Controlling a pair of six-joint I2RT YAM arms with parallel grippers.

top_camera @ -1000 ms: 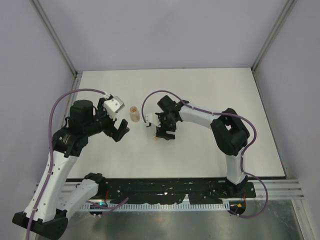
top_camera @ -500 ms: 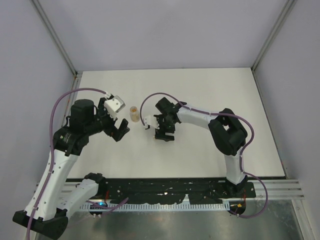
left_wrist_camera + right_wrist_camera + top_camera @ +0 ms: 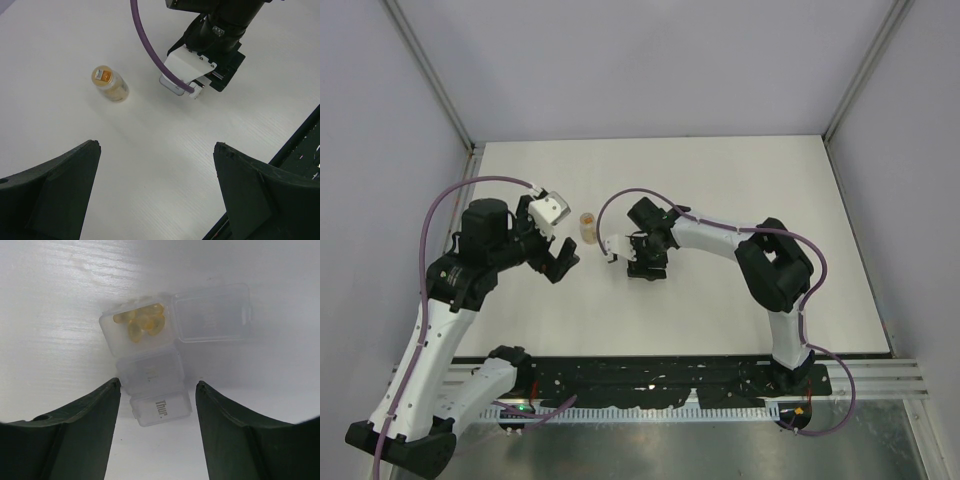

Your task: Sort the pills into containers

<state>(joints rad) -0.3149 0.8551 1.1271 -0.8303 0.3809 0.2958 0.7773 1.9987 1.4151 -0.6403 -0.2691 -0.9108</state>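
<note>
A clear pill box (image 3: 150, 371) with yellow pills (image 3: 142, 322) exposed is straddled by the parted right gripper (image 3: 158, 385), now closing; the left gripper (image 3: 156, 146) is spread wide.

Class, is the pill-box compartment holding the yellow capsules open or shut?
Open: its clear lid lies flipped to the side, leaving the yellow capsules uncovered.

A white counter (image 3: 740, 190) carries a small clear vial (image 3: 110, 84), upright with amber contents. Near it lies a clear pill box (image 3: 150, 371), one lid open over yellow pills (image 3: 142, 320).
</note>
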